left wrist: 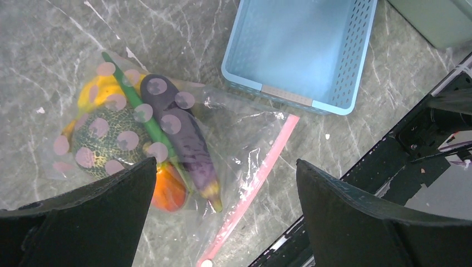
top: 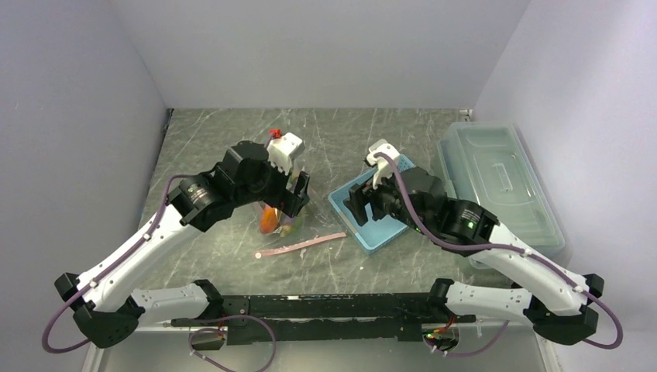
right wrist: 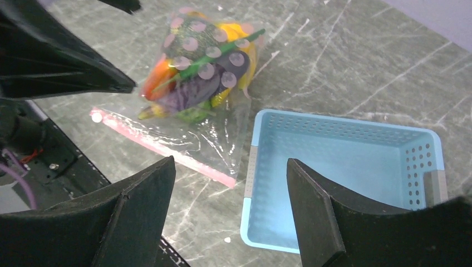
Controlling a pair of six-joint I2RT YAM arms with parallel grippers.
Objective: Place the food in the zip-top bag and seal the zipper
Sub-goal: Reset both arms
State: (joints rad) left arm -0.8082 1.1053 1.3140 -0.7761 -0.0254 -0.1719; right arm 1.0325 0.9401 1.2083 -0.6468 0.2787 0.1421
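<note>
One bag [left wrist: 245,130], one basket [left wrist: 359,58] (blue)

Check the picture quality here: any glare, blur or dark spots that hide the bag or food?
Top view: soft, even light, but the left arm covers most of the bag. Left wrist view: small white glints on the crinkled plastic, food reads clearly; the claw fingers are black, featureless shapes. Right wrist view: basket sharp, no strong shadows.

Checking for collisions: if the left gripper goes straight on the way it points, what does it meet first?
Probably the blue basket or the table top beside it, ahead of the open left gripper. Depth is hard to judge.
</note>
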